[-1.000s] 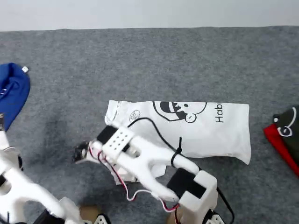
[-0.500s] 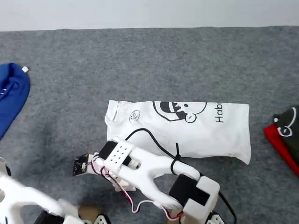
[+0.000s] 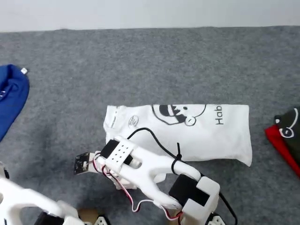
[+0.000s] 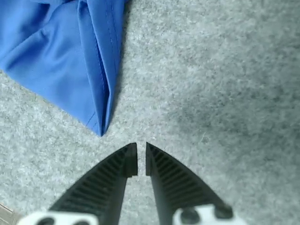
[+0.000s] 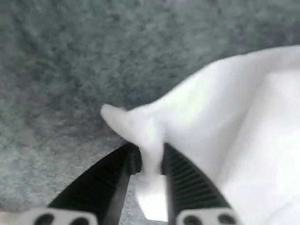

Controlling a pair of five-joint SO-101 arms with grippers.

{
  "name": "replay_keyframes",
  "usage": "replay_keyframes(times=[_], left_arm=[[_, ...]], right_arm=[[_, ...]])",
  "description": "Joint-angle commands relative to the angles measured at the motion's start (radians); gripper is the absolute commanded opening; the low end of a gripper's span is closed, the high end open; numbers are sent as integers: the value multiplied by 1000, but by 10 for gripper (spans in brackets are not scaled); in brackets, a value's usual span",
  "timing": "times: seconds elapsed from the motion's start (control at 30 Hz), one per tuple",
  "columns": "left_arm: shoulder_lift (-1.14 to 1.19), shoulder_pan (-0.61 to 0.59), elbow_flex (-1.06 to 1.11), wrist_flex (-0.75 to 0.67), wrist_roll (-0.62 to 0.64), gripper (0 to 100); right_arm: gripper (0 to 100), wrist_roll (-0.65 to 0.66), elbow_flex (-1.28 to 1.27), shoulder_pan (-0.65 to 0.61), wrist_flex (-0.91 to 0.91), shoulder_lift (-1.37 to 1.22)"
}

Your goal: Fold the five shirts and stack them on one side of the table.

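- Right gripper is clamped on a pinch of the white shirt, right at an edge of the cloth. A little peak of fabric pokes out past its tips.
- From that pinch, the rest of the shirt runs away from the gripper as a long folded strip, lying flat on the grey table (print side up, so that fold looks to be in place).
- Left gripper has its jaws together on nothing, with only bare table under the tips. The blue shirt lies just beyond those tips, not touching them.
- A red and dark pile sits well away from the right gripper, past the far end of the white strip.
- Handling guess: thin, light, floppy cloth with zero stiffness, so it'll drape and trail behind whatever pulls it. The fuzzy table top probably drags on it too.
- Best hold is a corner or hem, catching every layer in the pinch. Grab just the top layer and I'd expect the fold to peel open on the lift.
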State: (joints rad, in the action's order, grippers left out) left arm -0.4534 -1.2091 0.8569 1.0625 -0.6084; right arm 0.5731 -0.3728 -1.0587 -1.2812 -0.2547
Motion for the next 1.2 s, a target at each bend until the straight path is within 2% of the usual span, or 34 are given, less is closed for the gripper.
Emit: replay_keyframes(times=[0.0,0.17,0.4,0.57,0.9,0.97,1.17], left_arm=[[-25,-5,-30,25,-8,44],[-25,-5,-30,32,-8,44],[-25,3,-30,32,-8,44],[-25,3,-30,31,-8,44],[-23,3,-30,26,-9,44],[-23,3,-30,25,-25,44],[-23,3,-28,25,-43,44]], right_arm=[[13,9,-15,-4,-8,-18],[14,17,17,61,-53,25],[14,43,233,173,-194,36],[18,72,345,231,-193,31],[20,72,575,320,-203,-206],[48,68,609,334,-209,-243],[232,66,707,366,-292,-294]])
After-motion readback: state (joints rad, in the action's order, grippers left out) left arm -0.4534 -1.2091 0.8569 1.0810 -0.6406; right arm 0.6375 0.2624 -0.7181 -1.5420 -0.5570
